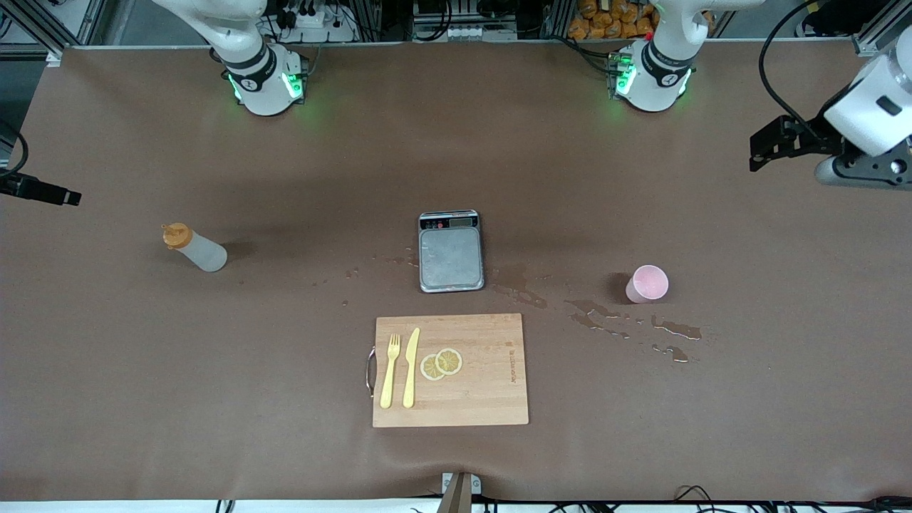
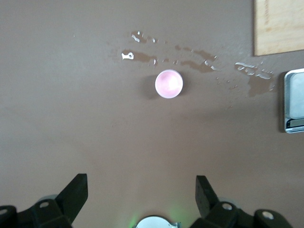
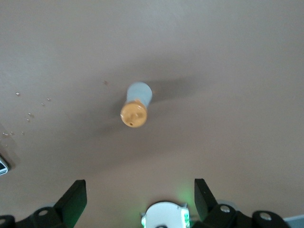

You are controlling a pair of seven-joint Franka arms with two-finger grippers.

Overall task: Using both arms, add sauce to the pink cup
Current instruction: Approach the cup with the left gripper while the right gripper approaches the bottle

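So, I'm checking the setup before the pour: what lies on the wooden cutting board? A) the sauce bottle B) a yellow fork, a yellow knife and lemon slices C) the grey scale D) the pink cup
B: the cutting board carries the fork, knife and lemon slices.

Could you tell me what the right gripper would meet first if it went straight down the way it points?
Probably the sauce bottle. The right gripper, fingers open, hangs above it, and the bottle's orange cap sits almost on its line. Depth is unclear, so it might just miss and reach the table.
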